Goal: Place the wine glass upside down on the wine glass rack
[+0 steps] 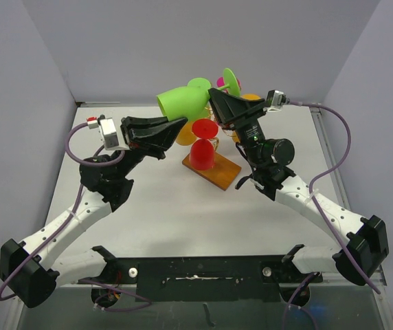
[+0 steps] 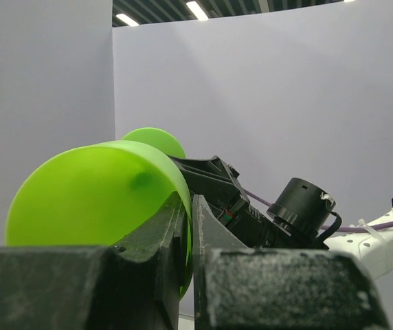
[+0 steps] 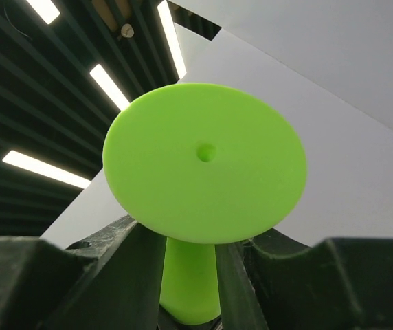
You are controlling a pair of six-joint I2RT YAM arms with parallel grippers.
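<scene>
A lime-green wine glass (image 1: 181,102) hangs on its side in the air above the back of the table. My left gripper (image 1: 181,124) is shut on the rim of its bowl (image 2: 93,192), the thin wall pinched between the jaws of the left gripper (image 2: 191,206). My right gripper (image 1: 214,93) is part open around the stem (image 3: 189,282) just under the round foot (image 3: 205,161). Below them stands the wine glass rack, with its brown wooden base (image 1: 222,173) showing. A red glass (image 1: 202,157) sits upside down on it.
Orange (image 1: 186,134), pink (image 1: 227,84) and another green glass (image 1: 232,75) crowd round the rack behind the held glass. Grey walls close the table at the back and on both sides. The right arm's black wrist (image 2: 299,206) is close beside the glass.
</scene>
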